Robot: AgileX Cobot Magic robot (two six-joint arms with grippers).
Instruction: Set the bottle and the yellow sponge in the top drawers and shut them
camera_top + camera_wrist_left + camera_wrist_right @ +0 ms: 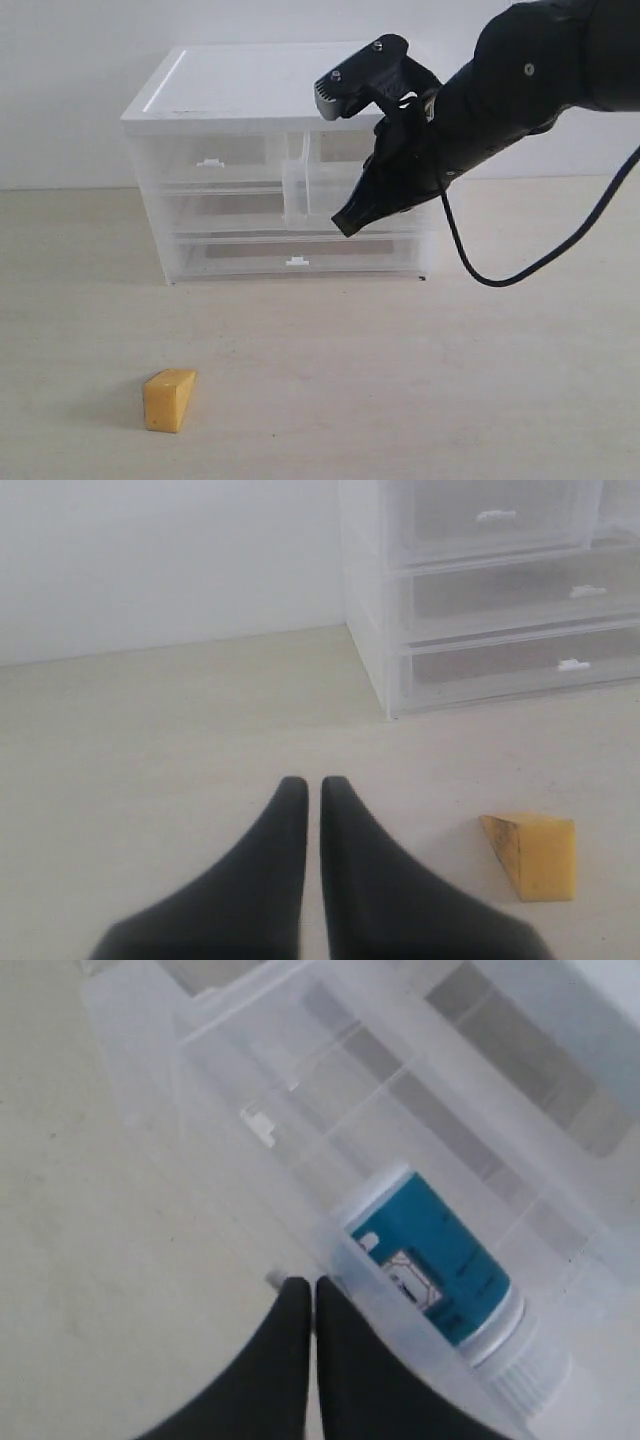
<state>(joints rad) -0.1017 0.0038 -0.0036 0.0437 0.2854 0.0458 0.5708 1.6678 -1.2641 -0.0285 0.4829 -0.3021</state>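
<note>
The bottle [435, 1255], white with a teal label, lies on its side inside the top right drawer [315, 190], which is pulled out of the cabinet [260, 90]. My right gripper [305, 1285] is shut, its tips against that drawer's front wall beside the little white handle [272, 1280]; in the exterior view the right gripper [348, 225] hangs in front of the drawer. The top left drawer [215, 155] is pushed in. The yellow sponge [170, 400] rests on the table well in front of the cabinet. My left gripper [308, 785] is shut and empty, with the sponge [535, 850] a short way beside it.
Two full-width drawers [295, 255] below are closed. A black cable [500, 275] loops down from the right arm. The cabinet [480, 590] stands beyond the left gripper, against a white wall [170, 560].
</note>
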